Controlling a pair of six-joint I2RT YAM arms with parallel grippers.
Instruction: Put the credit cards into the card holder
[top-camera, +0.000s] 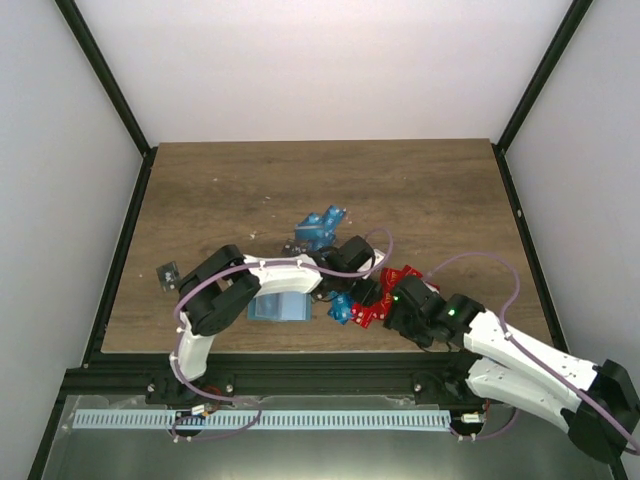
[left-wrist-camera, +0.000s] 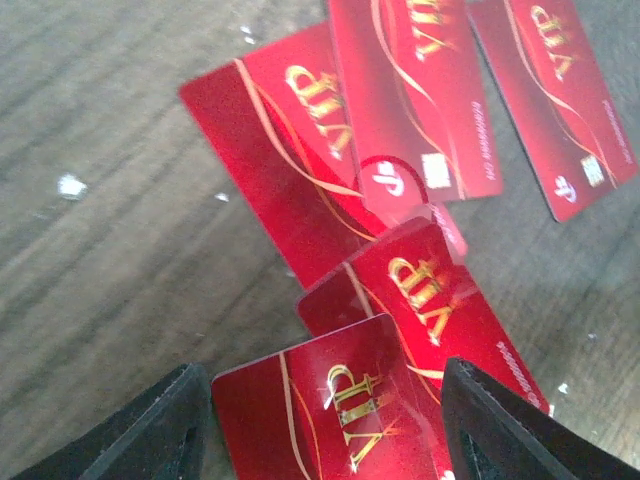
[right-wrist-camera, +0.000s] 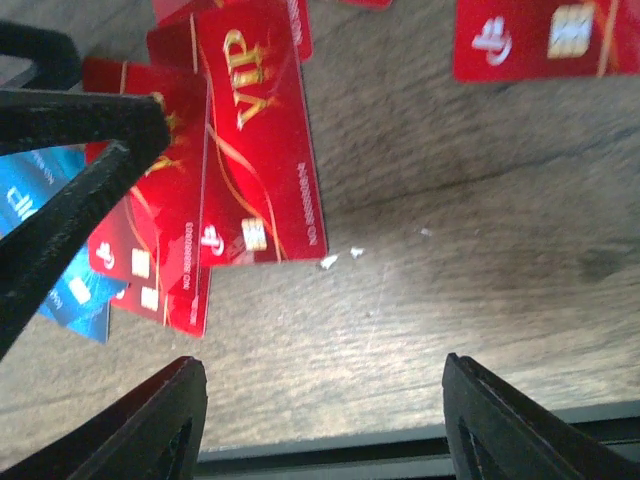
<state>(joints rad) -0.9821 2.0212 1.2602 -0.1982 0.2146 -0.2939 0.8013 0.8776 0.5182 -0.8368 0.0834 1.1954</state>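
Left tool (left-wrist-camera: 325, 392) hangs low over the brown wood-grain desk (left-wrist-camera: 110, 250). Its two black fingers (left-wrist-camera: 150, 435) are spread wide and grip nothing. Between them lies one of the thin, glossy red credit cards (left-wrist-camera: 320, 415), overlapping its neighbours. Whether its edges touch the fingers cannot be told. Each red card bears "VIP" in gold letters with gold curved lines, a small chip and a white emblem. The fine print along the edge is too small to read.

Right tool (right-wrist-camera: 322, 368) is likewise spread and empty, over bare wood just inside the desk's near edge, right of the middle. The red cards lie ahead of it and to its left, beneath the left tool's fingers. A few bright blue cards (right-wrist-camera: 60, 290) peek from under them, their pale marks unreadable.

A flat teal rectangular card holder (top-camera: 278, 306) lies by the near edge, left of the middle. It is partly under the left arm, beside the red cards and apart from both tools.
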